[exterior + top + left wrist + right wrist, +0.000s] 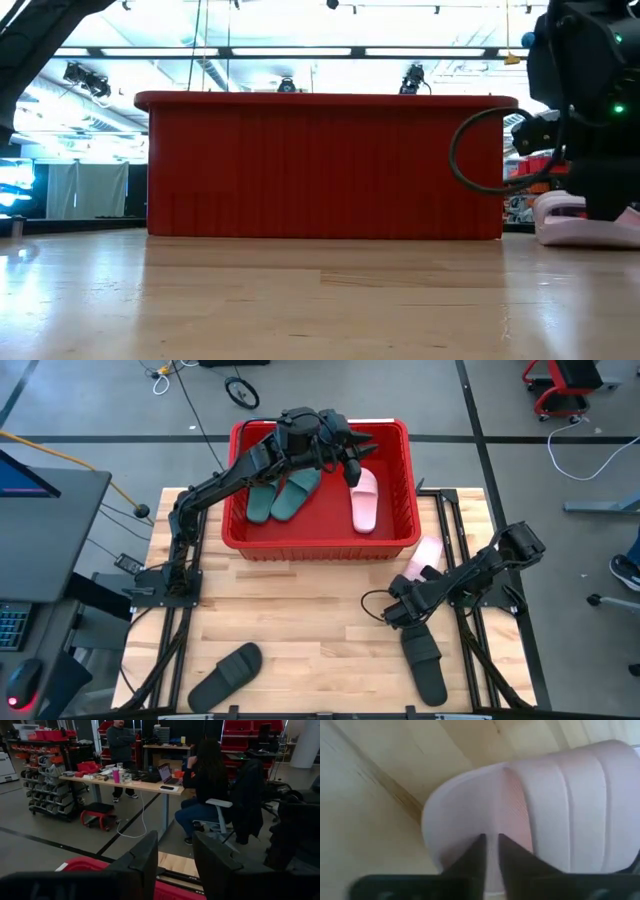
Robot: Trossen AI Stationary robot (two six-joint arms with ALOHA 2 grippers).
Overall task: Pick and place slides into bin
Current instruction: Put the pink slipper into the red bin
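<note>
The red bin [320,545] stands at the table's far middle. In it lie two dark green slides [283,496] and one pale pink slide [364,502]. My left gripper [352,460] hangs open and empty above the bin's far part; its wrist view [175,865] looks out into the room. A second pink slide [427,552] lies sole down on the table, right of the bin. My right gripper [413,578] is over it with its fingers nearly together [490,847]. Two black slides [226,675] [424,660] lie near the front edge. My right gripper's fingertips [481,845] stand at the pink slide's footbed [470,815] near its rounded end, beside the strap [580,805]. They come from above at a slant. The slide lies flat on the table [585,228]. Whether the fingers touch it I cannot tell.
Bare wooden table [300,610] lies between the bin and the black slides. In the low view the bin's near wall [320,165] hides what is inside it. People [205,790] stand and sit at a desk in the room beyond the table.
</note>
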